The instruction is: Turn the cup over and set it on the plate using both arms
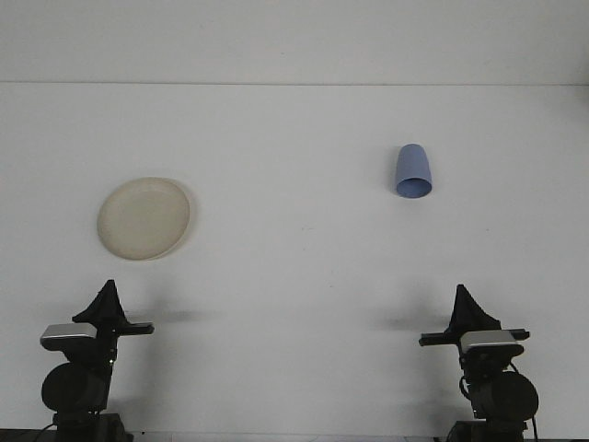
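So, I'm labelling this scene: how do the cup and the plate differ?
The small blue plastic cup is tall and tapered, far right; the round beige plate is wide, flat, nearer, on the left. The cup's wider end faces down; the plate faces up. Both rest untouched on the white table.

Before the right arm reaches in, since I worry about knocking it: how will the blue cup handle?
The blue cup looks small and thin-walled, so probably light. Its round, tapered body may roll or skid on the smooth white table if nudged.
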Tool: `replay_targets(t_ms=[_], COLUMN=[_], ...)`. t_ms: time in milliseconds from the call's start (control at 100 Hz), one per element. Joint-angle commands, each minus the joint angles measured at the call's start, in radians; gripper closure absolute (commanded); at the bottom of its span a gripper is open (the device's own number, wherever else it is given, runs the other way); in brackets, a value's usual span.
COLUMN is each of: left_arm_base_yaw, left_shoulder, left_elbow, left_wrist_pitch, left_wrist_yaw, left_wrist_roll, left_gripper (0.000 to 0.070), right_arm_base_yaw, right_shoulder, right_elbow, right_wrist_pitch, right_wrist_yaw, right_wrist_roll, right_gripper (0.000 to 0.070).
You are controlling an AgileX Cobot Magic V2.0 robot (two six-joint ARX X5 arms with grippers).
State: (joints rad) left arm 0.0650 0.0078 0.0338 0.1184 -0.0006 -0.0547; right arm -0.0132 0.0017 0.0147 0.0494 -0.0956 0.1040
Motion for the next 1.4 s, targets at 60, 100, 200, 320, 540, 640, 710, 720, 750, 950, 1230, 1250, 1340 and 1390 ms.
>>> replay_targets(t_ms=[60, 100, 200, 320, 540, 640, 710, 720, 750, 950, 1230, 1250, 1340, 1390], left_arm_base_yaw=[0.001, 0.001, 0.001, 0.001, 0.001, 0.001, 0.001, 0.001, 0.001, 0.001, 0.001, 0.001, 0.001, 0.001], left_shoulder=[-0.002, -0.002, -0.002, -0.002, -0.002, -0.002, -0.002, -0.002, -0.002, -0.002, -0.002, -0.002, -0.002, -0.002], left_elbow=[-0.018, -0.018, -0.018, -0.018, -0.018, -0.018, -0.018, -0.018, -0.018, -0.018, -0.018, -0.018, -0.018, -0.018], left_wrist_pitch=[0.011, 0.011, 0.011, 0.011, 0.011, 0.011, 0.011, 0.011, 0.011, 0.011, 0.011, 0.011, 0.011, 0.011], left_wrist_yaw=[-0.001, -0.001, -0.001, -0.001, -0.001, -0.001, -0.001, -0.001, -0.001, -0.001, -0.001, -0.001, -0.001, -0.001], left_wrist_roll=[-0.007, -0.007, -0.007, -0.007, -0.007, -0.007, -0.007, -0.007, -0.007, -0.007, -0.007, -0.007, -0.007, -0.007], left_gripper=[0.0685, 0.0685, 0.0685, 0.0685, 0.0685, 0.0685, 0.0685, 0.0685, 0.0685, 0.0685, 0.0685, 0.0685, 0.0685, 0.0685], right_arm_base_yaw=[0.001, 0.001, 0.001, 0.001, 0.002, 0.002, 0.002, 0.002, 0.002, 0.002, -0.002, -0.002, -0.007, -0.009], right_shoulder=[0.013, 0.035, 0.153, 0.343, 0.661, 0.79, 0.893, 0.901, 0.943, 1.215, 1.566, 1.596, 1.693, 1.743], right_elbow=[0.072, 0.108, 0.233, 0.37, 0.513, 0.518, 0.518, 0.518, 0.52, 0.537, 0.716, 0.737, 0.811, 0.85], right_wrist_pitch=[0.026, 0.025, 0.016, 0.009, 0.059, 0.169, 0.251, 0.255, 0.28, 0.447, 0.489, 0.489, 0.489, 0.489], right_wrist_yaw=[0.037, 0.045, 0.061, 0.033, -0.018, -0.033, -0.035, -0.035, -0.035, -0.034, -0.006, -0.006, -0.005, -0.002], right_wrist_roll=[0.153, 0.132, 0.12, 0.026, -0.035, -0.065, -0.073, -0.073, -0.079, -0.139, -0.245, -0.254, -0.279, -0.292], right_gripper=[0.07, 0.07, 0.07, 0.0543, 0.0131, 0.0125, 0.0125, 0.0125, 0.0125, 0.0125, 0.0126, 0.0126, 0.0127, 0.0128])
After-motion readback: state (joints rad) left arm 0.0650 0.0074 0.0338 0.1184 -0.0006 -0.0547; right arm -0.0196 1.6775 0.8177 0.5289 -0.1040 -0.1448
